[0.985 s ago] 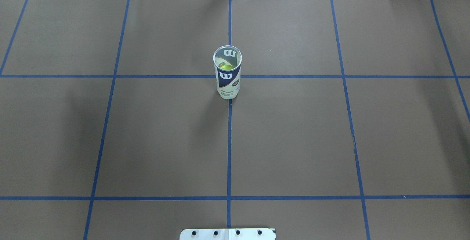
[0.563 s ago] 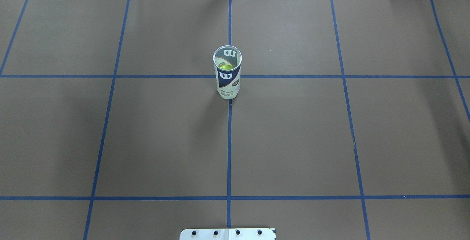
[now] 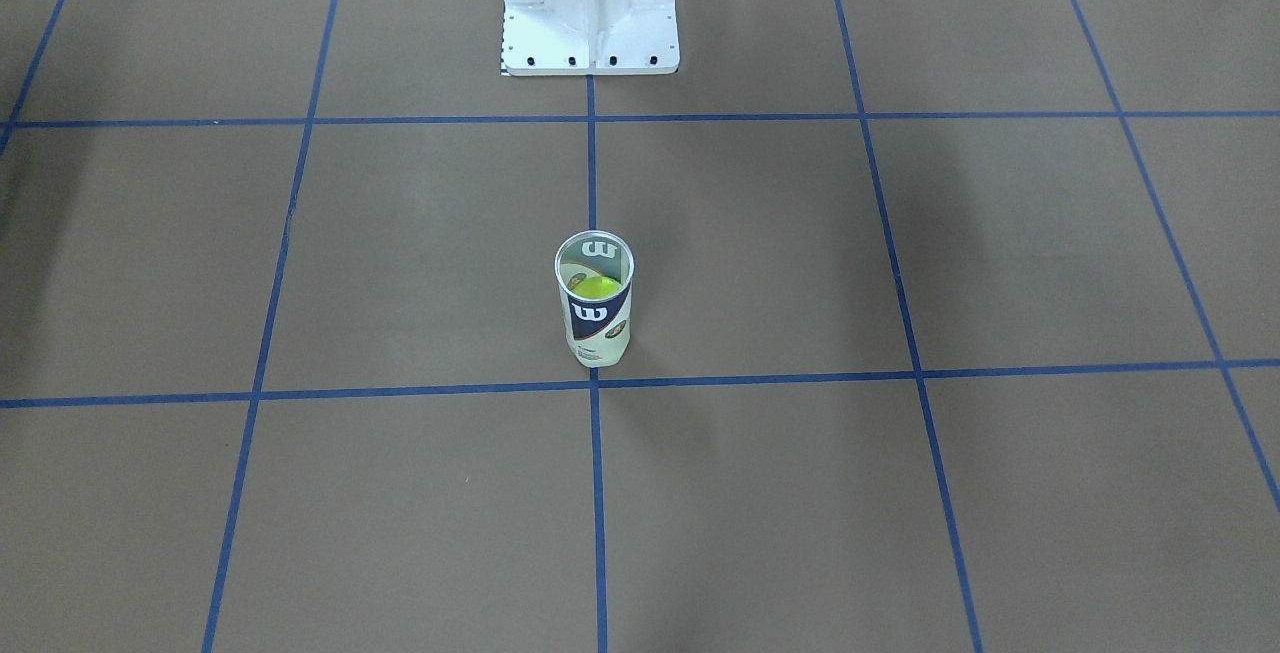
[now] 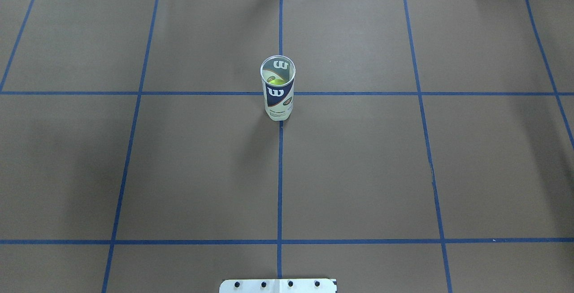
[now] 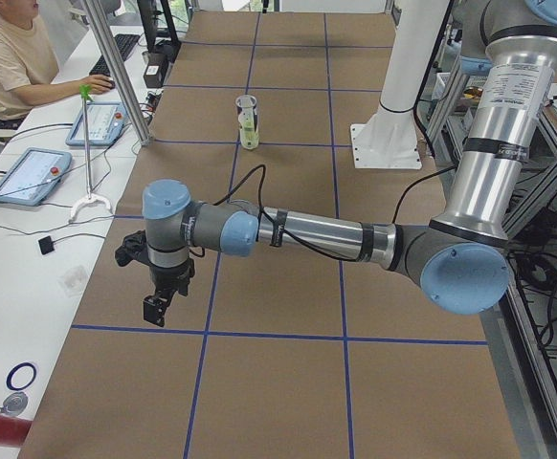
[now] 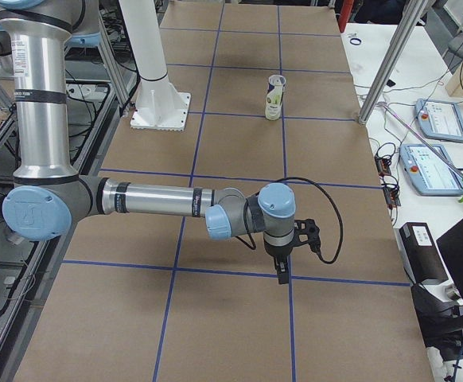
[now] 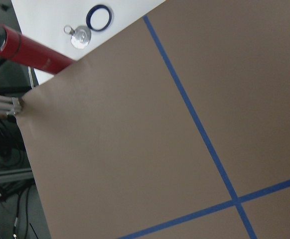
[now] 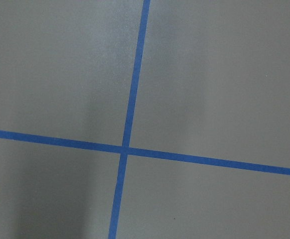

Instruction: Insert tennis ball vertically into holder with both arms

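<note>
The holder [image 4: 278, 89], a clear can with a silver rim and a navy "W" label, stands upright at the table's middle, on the crossing of blue tape lines. It also shows in the front view [image 3: 594, 303] and both side views [image 5: 248, 122] [image 6: 275, 97]. A yellow-green tennis ball [image 3: 597, 287] lies inside it. Both arms are far from it. My left gripper [image 5: 154, 308] hangs over the table's left end and my right gripper [image 6: 282, 274] over its right end. Both point down, and I cannot tell whether they are open or shut. Neither shows in the overhead, front or wrist views.
The white pedestal base [image 3: 590, 3] stands at the robot's side of the table. An operator [image 5: 11, 57] sits at a side bench with tablets [image 5: 28, 175]. A red tube [image 7: 25, 50] and a blue ring [image 7: 98, 11] lie beyond the table's left edge.
The holder has not moved. The soft shadow on the left half of the table has faded a little.
</note>
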### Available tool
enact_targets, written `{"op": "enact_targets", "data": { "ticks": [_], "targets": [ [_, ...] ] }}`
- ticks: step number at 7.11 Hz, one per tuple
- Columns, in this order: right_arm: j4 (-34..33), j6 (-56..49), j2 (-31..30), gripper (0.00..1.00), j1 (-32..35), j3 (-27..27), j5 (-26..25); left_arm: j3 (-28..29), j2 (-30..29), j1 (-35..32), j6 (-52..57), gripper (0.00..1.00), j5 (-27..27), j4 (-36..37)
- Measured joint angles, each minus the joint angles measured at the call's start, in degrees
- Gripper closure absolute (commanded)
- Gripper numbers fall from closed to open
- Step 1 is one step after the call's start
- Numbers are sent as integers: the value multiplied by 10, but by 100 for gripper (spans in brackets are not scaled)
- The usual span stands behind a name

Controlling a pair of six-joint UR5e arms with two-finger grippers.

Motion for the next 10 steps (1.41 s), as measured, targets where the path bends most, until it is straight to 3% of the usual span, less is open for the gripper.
{"op": "enact_targets", "data": {
  "ticks": [3,5,7,10],
  "targets": [
    [-5,0,0,0,0,-12,1,-13,49,-5,-5,0,-56,71],
    [-6,0,-1,0,0,-13,4,-88,95,-10,-59,0,-83,111],
    [-6,-1,-2,0,0,-12,7,-177,158,-10,-128,0,-93,113],
    [-18,-5,1,0,0,-6,13,-185,184,-9,-139,0,-93,71]
  ]
}}
